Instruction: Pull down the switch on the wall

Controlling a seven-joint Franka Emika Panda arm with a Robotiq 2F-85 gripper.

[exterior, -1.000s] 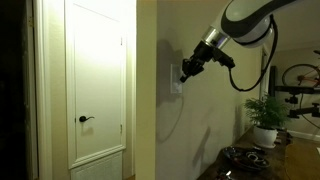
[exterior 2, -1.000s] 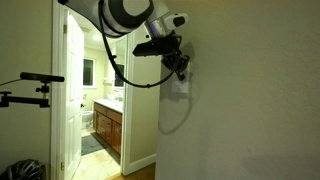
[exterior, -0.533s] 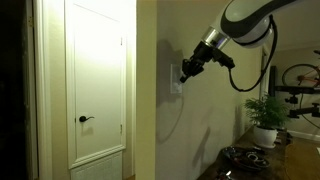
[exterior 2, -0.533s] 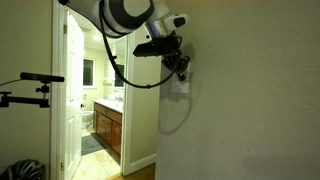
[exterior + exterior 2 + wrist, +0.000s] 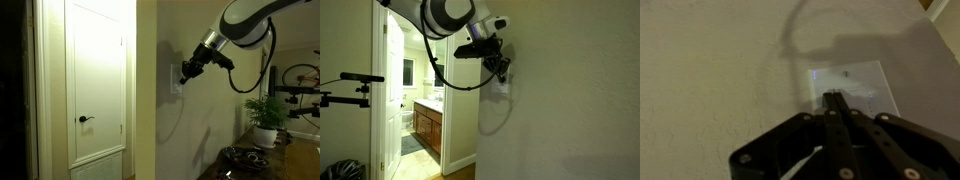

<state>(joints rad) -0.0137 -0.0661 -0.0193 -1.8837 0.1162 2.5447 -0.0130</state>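
The switch (image 5: 852,82) is a small white upright plate on the pale wall (image 5: 710,70). In the wrist view my gripper (image 5: 831,98) is shut, its two dark fingers pressed together, with the tips against the lower middle of the plate. In both exterior views the gripper (image 5: 184,74) (image 5: 504,72) sits right at the switch (image 5: 176,84) (image 5: 499,87), which is partly hidden behind it. The switch's toggle is hidden by the fingertips.
A white panelled door (image 5: 98,80) with a dark lever handle (image 5: 85,119) stands beside the wall corner. A potted plant (image 5: 267,118) and a dark tray of small items (image 5: 245,160) lie below the arm. An open doorway shows a bathroom vanity (image 5: 427,125).
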